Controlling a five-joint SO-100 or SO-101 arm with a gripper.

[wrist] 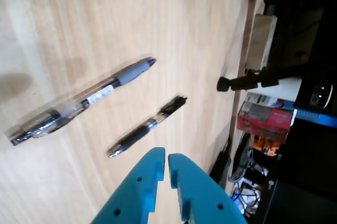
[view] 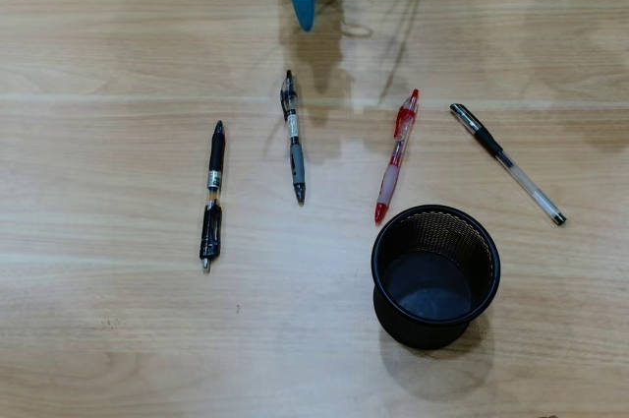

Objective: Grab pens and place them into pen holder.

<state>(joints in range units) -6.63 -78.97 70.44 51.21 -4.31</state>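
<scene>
Four pens lie apart on the wooden table in the overhead view: an all-black pen (view: 211, 195) at the left, a clear pen with a grey sleeve (view: 294, 137) in the middle, a red pen (view: 396, 155), and a clear pen with a black cap (view: 507, 163) at the right. The black mesh pen holder (view: 435, 275) stands upright below the red pen, with nothing seen inside. My blue gripper (view: 306, 23) hangs at the top edge, above the grey-sleeved pen. In the wrist view the gripper (wrist: 167, 155) is shut and empty; the grey-sleeved pen (wrist: 84, 100) and black pen (wrist: 148, 126) lie beyond it.
The table's edge (wrist: 239, 76) runs down the right of the wrist view, with boxes, cables and clutter beyond it. Thin cables (view: 393, 44) hang near the arm at the top of the overhead view.
</scene>
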